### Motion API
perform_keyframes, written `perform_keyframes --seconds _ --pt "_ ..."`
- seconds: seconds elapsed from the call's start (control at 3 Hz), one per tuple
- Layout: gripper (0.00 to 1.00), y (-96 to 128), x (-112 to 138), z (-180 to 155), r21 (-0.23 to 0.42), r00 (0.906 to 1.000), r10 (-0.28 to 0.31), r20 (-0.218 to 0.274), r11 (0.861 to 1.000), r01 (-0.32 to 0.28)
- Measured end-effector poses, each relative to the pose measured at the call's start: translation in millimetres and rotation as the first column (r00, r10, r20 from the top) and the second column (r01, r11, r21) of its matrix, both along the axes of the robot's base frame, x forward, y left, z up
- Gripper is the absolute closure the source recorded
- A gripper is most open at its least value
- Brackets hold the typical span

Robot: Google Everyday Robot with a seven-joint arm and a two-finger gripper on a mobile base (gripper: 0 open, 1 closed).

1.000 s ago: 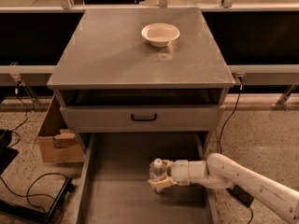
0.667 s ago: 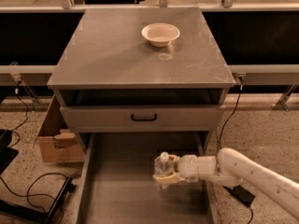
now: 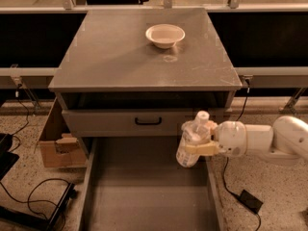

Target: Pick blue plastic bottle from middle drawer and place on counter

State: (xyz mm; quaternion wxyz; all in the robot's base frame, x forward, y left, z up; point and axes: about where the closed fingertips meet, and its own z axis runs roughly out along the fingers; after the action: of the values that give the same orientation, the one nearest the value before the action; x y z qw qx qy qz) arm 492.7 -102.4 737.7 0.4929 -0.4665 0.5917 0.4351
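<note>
The blue plastic bottle (image 3: 193, 138), clear with a white cap, hangs in my gripper (image 3: 198, 148), which is shut around its body. The bottle is upright, slightly tilted, above the right side of the open middle drawer (image 3: 144, 196), in front of the closed drawer front's right end. The drawer floor is bare. My white arm (image 3: 264, 139) reaches in from the right. The counter (image 3: 120, 57) is the cabinet's flat grey top, above and behind the bottle.
A white bowl (image 3: 165, 34) sits on the counter toward the back. The closed upper drawer front with a black handle (image 3: 148, 121) is left of the bottle. A cardboard box (image 3: 55, 146) and cables lie on the floor at left.
My gripper has lifted the bottle up out of the drawer and to the right, from near the drawer floor to the height of the upper drawer front.
</note>
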Motion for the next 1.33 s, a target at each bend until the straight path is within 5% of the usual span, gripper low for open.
perform_keyframes --seconds 0.33,0.67,1.0,1.33 --pt "1.0 0.6 28.0 109.9 0.045 0.9984 -0.039 0.041 0.998 0.038" --pt "1.0 59.4 73.4 223.5 0.08 0.9936 -0.054 0.099 0.996 0.046" --pt "1.0 136.8 97.5 272.8 0.058 0.9856 -0.042 0.164 0.998 0.033" --pt "1.0 208.1 112.9 283.1 -0.01 0.9771 -0.003 0.213 1.0 0.005"
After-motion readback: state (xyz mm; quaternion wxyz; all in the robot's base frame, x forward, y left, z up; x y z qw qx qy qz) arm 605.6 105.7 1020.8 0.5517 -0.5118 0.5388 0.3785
